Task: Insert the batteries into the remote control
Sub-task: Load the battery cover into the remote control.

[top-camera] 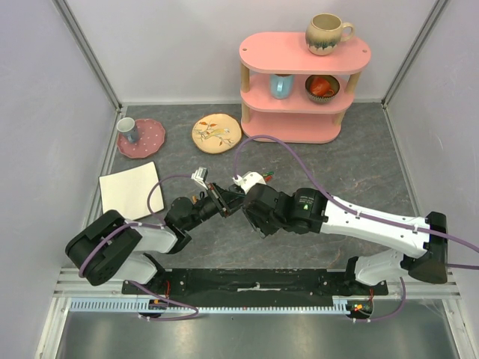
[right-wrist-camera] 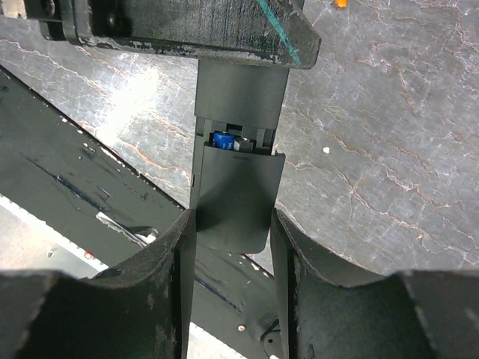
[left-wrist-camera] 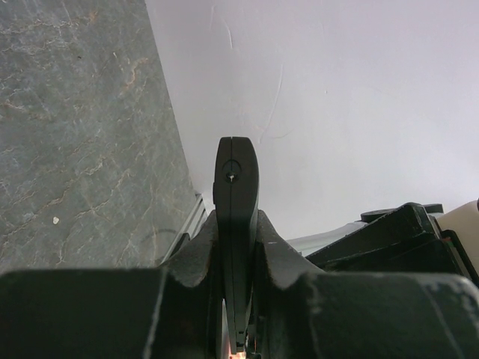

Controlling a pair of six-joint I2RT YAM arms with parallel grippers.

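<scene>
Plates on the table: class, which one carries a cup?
The pink dotted plate, far left, with a grey cup standing on it. The floral round plate and the white square plate carry nothing.

You're seeing a blue battery [right-wrist-camera: 221, 140] in the black remote control [right-wrist-camera: 241, 90]; left of the pink shelf [top-camera: 303, 56], a cream floral plate [top-camera: 215, 133], then a pink white-dotted plate [top-camera: 153, 139].

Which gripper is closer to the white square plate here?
Left. The left gripper, jaws shut on the remote control, sits to the right of the white square plate. The right gripper grips the remote's other end, farther right.
</scene>
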